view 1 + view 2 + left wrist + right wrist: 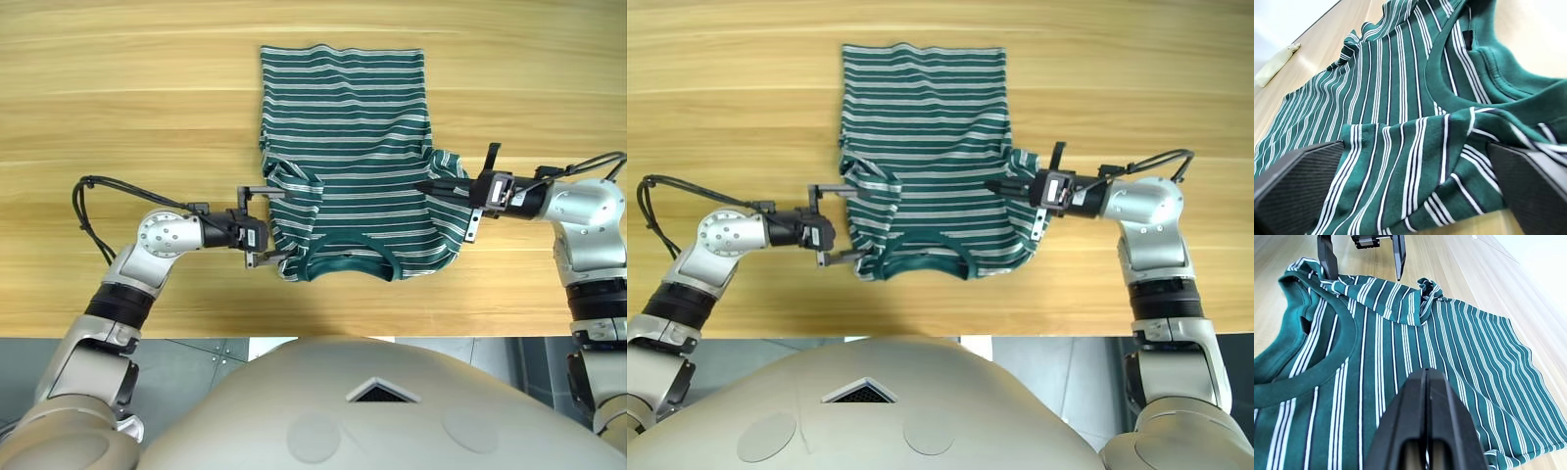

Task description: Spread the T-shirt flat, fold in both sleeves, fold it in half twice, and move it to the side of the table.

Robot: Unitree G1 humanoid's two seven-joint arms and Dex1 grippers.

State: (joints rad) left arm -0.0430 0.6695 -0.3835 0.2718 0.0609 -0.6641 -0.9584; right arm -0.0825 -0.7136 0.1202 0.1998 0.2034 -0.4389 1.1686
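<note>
A green T-shirt with white stripes lies on the wooden table, its collar toward me and its hem at the far side. The left sleeve is bunched inward over the body. My left gripper is open at the shirt's left shoulder, one finger on each side of the rumpled sleeve. My right gripper is shut, its tips resting over the shirt beside the unfolded right sleeve. In the right wrist view the shut fingers hover above the striped body, and the left gripper shows beyond.
Bare wood lies on both sides of the shirt and beyond its hem. The table's front edge runs close below the collar, with grey floor past it. A pale small object lies on the table far off.
</note>
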